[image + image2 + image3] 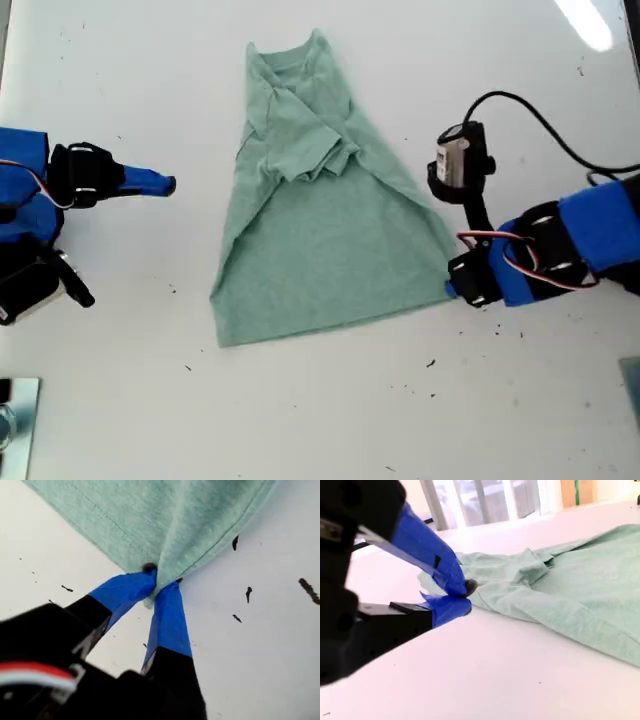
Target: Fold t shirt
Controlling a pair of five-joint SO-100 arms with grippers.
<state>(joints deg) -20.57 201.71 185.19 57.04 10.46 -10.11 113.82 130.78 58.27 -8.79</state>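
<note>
The t shirt point(320, 215) lies on the white counter point(520, 60), roughly in the middle of the exterior view, collar toward the top of that view and hem toward the bottom. Both sleeves are turned in: they overlap in a bunched pile across the chest. The side toward the exterior view's left shows a folded-in edge running down to the hem. The lower body is spread flat in a broad wedge and no crosswise fold is visible. I judge the narrowing stage to be part done and the hem-to-collar fold not yet begun.

My first gripper point(156, 587) is at the hem corner toward the exterior view's right. Its blue-taped fingers point(170, 622) are closed together with the corner of cloth pinched between them, at counter level. That corner flares out wider than the opposite side, so I judge that this side needs bringing inward.

My second gripper point(455, 596) sits off the shirt, toward the exterior view's left, apart from the cloth. Its fingers are nearly together at the tips and hold nothing.

Remaining, in my judgement: fold the pinched side in, flatten the bunched sleeves, then fold the length over.
</note>
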